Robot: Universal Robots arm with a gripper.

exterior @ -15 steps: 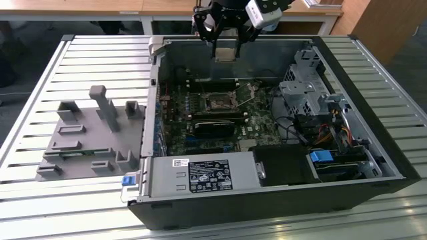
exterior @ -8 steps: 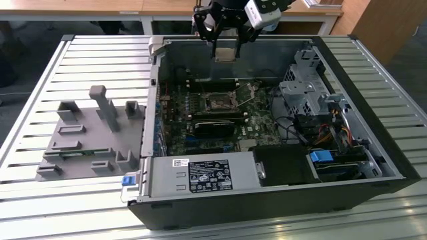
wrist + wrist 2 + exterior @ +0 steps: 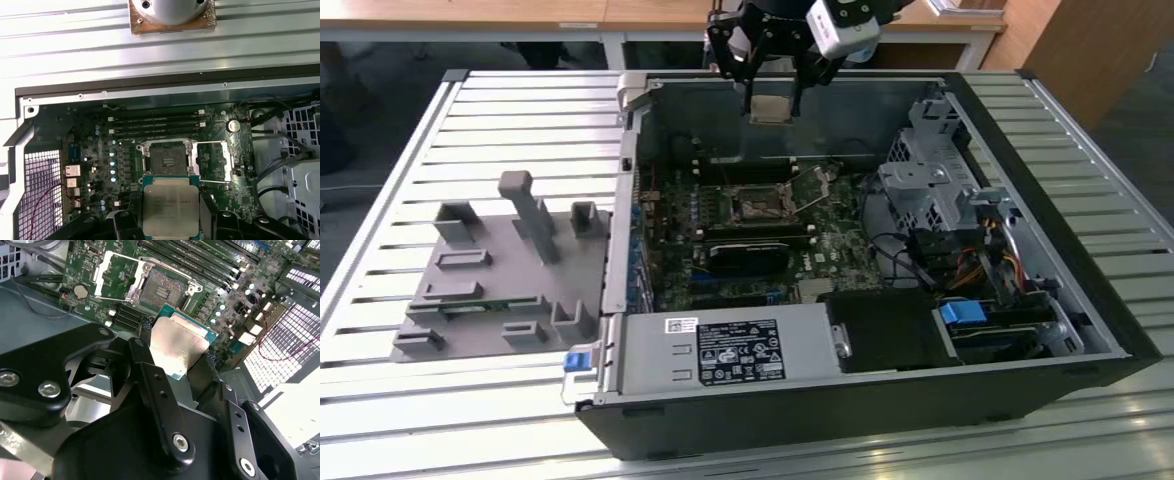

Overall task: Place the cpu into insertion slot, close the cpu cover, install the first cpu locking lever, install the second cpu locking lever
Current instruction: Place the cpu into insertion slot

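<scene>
Gripper [image 3: 771, 106]: I pinch the cpu [image 3: 170, 204] by two edges.
Insertion slot [image 3: 169, 159]: uncovered beneath me, cpu cover [image 3: 213, 161] swung open.

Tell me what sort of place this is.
Likely a robotics lab or workshop bench: an open computer case lies on a slatted metal table, a grey fixture beside it, wooden desks behind. The gripper holds the cpu over the case.
</scene>
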